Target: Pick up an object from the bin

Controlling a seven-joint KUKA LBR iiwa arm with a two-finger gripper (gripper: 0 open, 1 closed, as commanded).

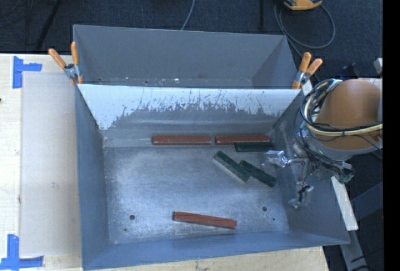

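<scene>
My gripper (301,192) hangs over the bin's right slope, near its right wall, with nothing seen in it. Closest to it, just to its left, two dark green bars (257,173) (230,165) lie slanted side by side on the floor. A third dark green bar (253,147) rests behind them just in front of a reddish-brown bar.
Two reddish-brown bars (181,139) (242,138) lie end to end along the foot of the back wall. Another reddish-brown bar (204,220) lies near the front wall, left of the gripper. The arm with its orange cover and cables stands over the right rim.
</scene>
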